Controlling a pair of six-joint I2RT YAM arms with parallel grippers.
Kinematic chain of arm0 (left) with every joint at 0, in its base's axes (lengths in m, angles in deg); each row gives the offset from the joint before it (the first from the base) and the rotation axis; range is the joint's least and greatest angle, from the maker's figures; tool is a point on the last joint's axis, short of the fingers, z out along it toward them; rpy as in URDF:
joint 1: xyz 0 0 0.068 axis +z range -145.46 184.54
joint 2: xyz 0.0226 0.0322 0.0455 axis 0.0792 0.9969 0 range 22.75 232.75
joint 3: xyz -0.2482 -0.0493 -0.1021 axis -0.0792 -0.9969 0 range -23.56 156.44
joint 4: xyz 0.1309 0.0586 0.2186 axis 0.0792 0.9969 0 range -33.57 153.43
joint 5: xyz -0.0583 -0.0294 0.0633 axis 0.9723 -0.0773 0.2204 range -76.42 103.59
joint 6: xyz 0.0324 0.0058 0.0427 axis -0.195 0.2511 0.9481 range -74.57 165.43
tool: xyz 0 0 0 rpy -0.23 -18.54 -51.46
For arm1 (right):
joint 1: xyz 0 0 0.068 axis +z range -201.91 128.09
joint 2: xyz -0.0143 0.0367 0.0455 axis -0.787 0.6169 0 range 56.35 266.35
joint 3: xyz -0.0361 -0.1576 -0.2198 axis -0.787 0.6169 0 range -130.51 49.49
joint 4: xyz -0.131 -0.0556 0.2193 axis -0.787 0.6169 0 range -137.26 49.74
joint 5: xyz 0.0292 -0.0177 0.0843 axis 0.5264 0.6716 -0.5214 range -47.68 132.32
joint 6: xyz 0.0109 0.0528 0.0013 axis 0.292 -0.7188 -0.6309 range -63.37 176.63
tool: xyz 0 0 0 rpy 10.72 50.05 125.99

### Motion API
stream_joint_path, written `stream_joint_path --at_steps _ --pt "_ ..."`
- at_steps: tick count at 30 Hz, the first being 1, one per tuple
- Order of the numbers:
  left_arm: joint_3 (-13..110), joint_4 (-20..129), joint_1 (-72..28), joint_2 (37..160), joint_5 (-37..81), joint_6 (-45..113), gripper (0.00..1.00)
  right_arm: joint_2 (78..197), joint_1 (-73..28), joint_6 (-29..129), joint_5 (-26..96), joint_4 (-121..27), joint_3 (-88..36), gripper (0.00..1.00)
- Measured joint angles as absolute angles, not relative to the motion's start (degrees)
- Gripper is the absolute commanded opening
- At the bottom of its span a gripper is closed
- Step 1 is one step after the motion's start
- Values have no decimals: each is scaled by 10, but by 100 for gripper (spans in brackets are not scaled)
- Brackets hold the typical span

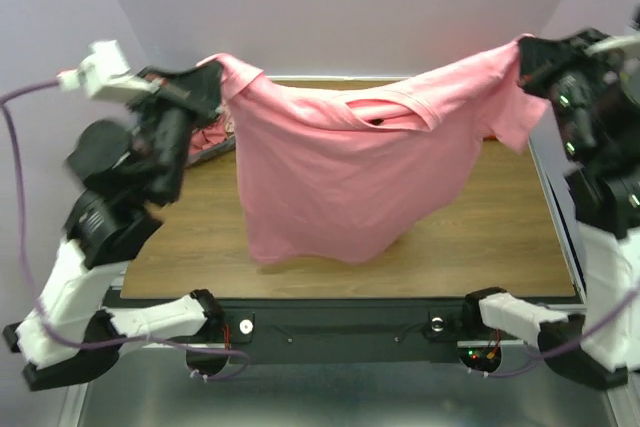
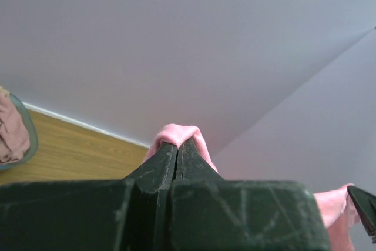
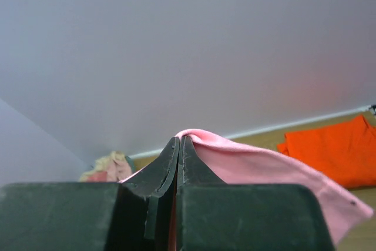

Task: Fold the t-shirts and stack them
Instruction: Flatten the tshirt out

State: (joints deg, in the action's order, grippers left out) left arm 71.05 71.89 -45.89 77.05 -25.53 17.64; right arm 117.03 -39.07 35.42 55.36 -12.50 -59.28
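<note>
Above the left rear corner of the table point(image 1: 480, 237), the left fingers point(image 1: 207, 87) are pressed together on one top corner of the light pink t-shirt point(image 1: 340, 177). In the left wrist view we see a small fold of that pink cloth bulging out just past their tips, pinched tight between them.

On the table's left rear part, behind the left arm, sits the grey-blue basket point(image 2: 32, 139). A bunched dusty rose t-shirt point(image 2: 12, 136) lies inside it. From the right wrist view we also make out a pale beige garment point(image 3: 108, 161) heaped at that same far left end of the table.

The pink t-shirt hangs over the middle of the table, held up off the wood and stretched between the two arms. Its top edge sags in the centre, where the neck opening shows. The body of the shirt drapes down toward the table's near edge. We cannot tell whether the hem touches the table.

On the table's right rear part a bright orange t-shirt point(image 3: 335, 151) lies flat, mostly hidden behind the pink one from above.

Above the table's right rear corner, the right fingers point(image 1: 527, 59) are closed on the other top corner of the pink shirt, next to its sleeve.
</note>
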Motion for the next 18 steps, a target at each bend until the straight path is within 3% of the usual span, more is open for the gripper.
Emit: stream_joint_path --at_steps 7,12,18 --pt "900 727 -223 1068 -50 175 0 1424 -391 389 562 -184 -643 0" --pt "1104 768 -142 1284 100 172 0 1631 -391 441 572 -189 -830 0" --pt "1111 734 -96 1286 216 158 0 1658 -392 478 580 -230 -900 0"
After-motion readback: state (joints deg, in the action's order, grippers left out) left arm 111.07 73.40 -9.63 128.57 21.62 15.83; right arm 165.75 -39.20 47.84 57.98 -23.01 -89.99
